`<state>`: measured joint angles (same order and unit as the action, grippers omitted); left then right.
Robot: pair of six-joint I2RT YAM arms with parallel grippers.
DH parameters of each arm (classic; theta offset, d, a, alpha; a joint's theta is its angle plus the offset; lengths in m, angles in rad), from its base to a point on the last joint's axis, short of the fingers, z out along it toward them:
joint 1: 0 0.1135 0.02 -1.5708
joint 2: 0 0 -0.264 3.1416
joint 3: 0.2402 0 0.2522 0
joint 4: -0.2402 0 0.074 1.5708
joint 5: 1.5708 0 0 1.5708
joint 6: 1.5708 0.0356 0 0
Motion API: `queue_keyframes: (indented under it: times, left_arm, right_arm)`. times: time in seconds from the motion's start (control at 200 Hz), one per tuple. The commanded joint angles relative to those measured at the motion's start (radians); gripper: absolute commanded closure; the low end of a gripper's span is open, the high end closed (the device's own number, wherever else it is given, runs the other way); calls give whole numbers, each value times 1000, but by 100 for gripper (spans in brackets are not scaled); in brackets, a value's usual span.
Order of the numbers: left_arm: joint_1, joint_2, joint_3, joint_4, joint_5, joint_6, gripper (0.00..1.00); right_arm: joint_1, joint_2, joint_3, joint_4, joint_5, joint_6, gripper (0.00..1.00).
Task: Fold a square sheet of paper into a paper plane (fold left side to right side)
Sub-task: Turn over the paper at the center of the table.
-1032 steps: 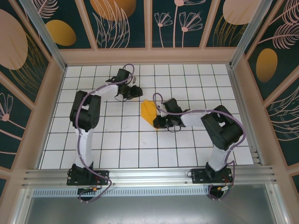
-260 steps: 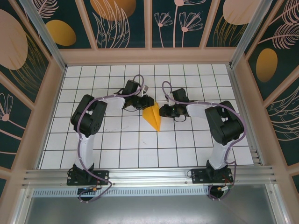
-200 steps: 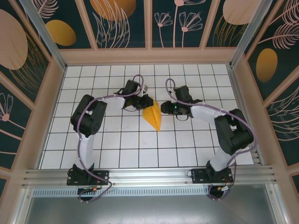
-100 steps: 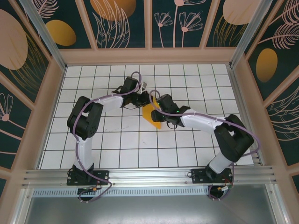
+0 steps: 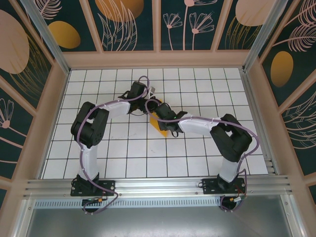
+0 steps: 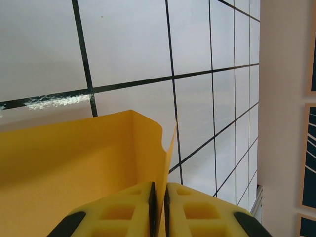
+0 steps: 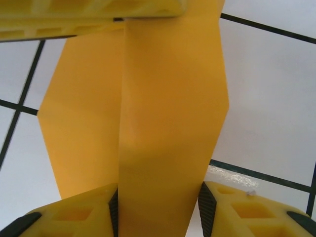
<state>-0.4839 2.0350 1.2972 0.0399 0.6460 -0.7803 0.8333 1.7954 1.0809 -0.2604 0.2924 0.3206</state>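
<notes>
**Item:** thin, smooth orange-yellow paper sheet (image 5: 158,126), partly folded into a narrow pointed form. It lies mid-table on the white tabletop with black grid lines (image 5: 128,148).

**Long axis:** runs from the left gripper (image 6: 159,186) at the far end to the right gripper (image 7: 158,200) at the near end. Both arms are at the paper.

**Left gripper:** ribbed yellow fingers (image 6: 118,212) pressed together, pinching an upturned, curling edge.

**Right gripper:** jaws spread, with a flat folded band lying between them. No clamping is evident.

**Judgement:** the coming fold likely turns about this lengthwise crease, left side over to right.
</notes>
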Motion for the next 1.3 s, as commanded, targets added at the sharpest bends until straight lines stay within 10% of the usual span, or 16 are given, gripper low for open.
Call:
queue_keyframes:
  times: [0.0, 0.375, 0.656, 0.866, 1.296]
  left_arm:
    - [-4, -9, 16, -24, 7, -4, 82]
    - [-4, -12, 7, -16, -10, 19, 93]
    - [-2, -119, 13, 3, -13, 112, 94]
    - [-1, -256, 9, 63, 35, 144, 94]
    - [-1, -342, 14, 264, 233, -8, 93]
  right_arm:
    - [6, 15, 30, -56, 68, -8, 56]
    - [-91, -220, -187, 182, -271, 0, 33]
    - [-386, -470, -419, 442, -861, 61, 5]
    - [-560, -499, -526, 792, -1218, 274, 1]
    - [-565, -410, -528, 1232, -1368, 506, 1]
